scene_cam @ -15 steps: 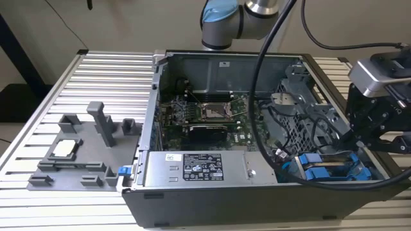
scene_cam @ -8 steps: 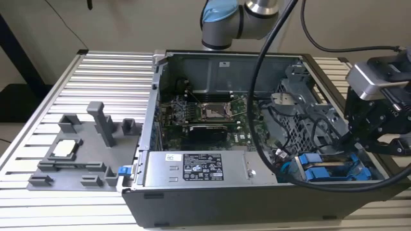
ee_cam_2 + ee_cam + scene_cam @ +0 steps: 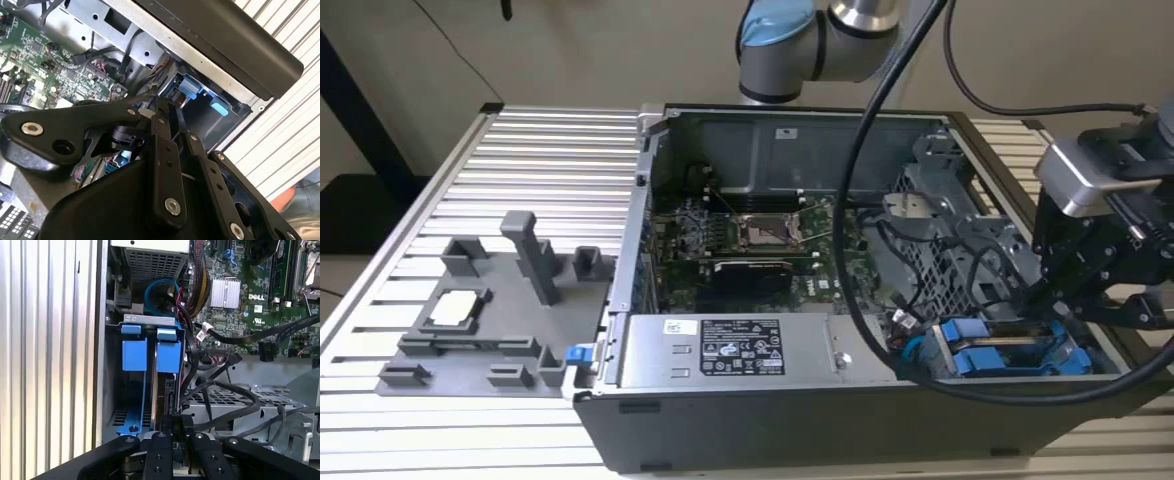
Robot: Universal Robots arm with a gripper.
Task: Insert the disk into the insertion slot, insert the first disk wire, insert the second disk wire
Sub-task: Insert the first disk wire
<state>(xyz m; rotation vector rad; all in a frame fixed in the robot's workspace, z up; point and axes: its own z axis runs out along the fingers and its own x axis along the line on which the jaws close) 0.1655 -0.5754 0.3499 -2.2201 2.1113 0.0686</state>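
In the exterior view I have the black linkage gripper [image 3: 1041,305] low over the grey sheet-metal insertion slot [image 3: 1007,350] with its blue plastic fittings. The slot sits in the corner of the open dark computer case [image 3: 854,420] towards the exterior view's right, and the case stands on a ribbed aluminium table [image 3: 520,150].

In the second wrist view the claw's fingers [image 3: 162,150] run close together towards the blue-fitted bay, beside the green motherboard [image 3: 50,65].

In the first wrist view the flat silver-grey disk [image 3: 165,390] in its bright blue carrier stands edge-on, well down inside the slot. The claw is narrow, and its fingers look pinched on a black disk wire's end, beside the disk.
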